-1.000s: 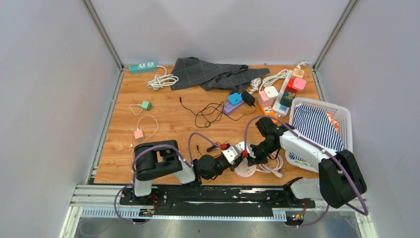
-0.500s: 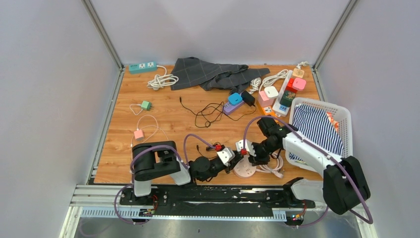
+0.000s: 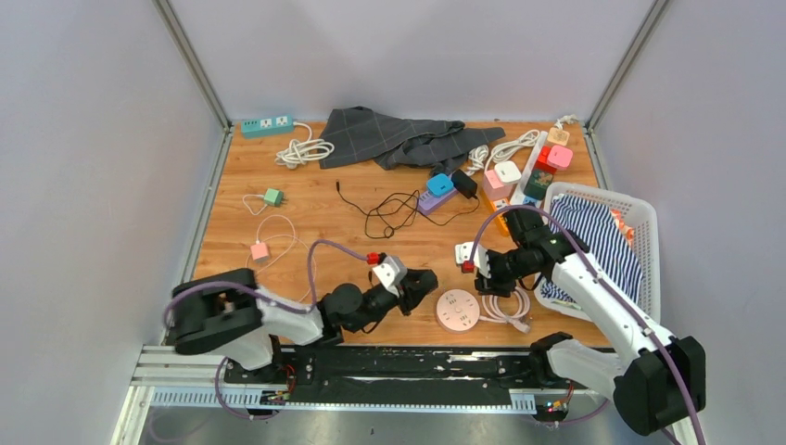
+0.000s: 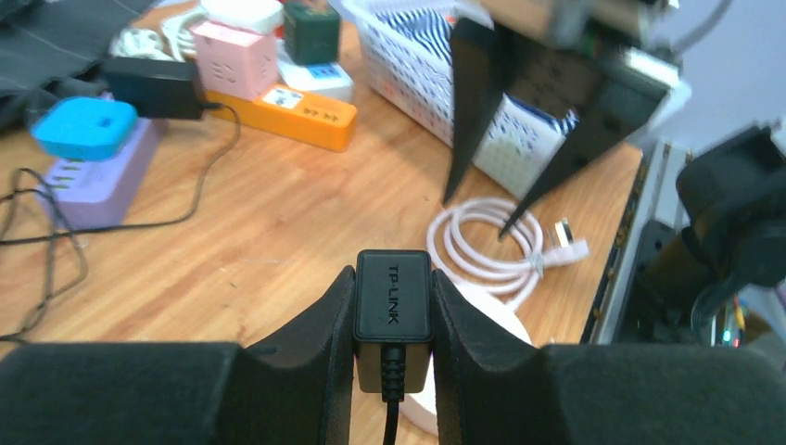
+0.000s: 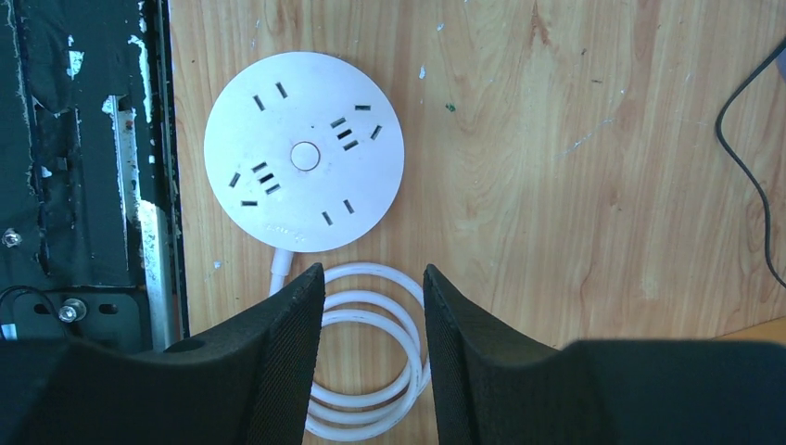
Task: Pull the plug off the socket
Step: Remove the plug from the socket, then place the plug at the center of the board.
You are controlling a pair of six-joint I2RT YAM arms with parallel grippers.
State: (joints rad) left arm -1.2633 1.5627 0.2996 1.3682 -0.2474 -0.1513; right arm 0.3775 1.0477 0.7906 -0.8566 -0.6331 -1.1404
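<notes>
Seen from above, both arms have drawn back off the round socket (image 3: 457, 310) by the near edge; the left wrist view shows the left gripper (image 4: 393, 289) clamping the seemingly light, rigid plug (image 4: 393, 315) by its flat sides, unplugged; the right wrist view shows the right gripper (image 5: 373, 278) parted, empty.

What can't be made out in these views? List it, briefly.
Left wrist: the adapter's prongs are out of sight on its far end, and its cord runs off the bottom edge.
Left wrist: the round socket is mostly hidden behind the adapter and the left end effector.
Right wrist: the white cable coil is cut by the bottom edge and the right end effector.
</notes>
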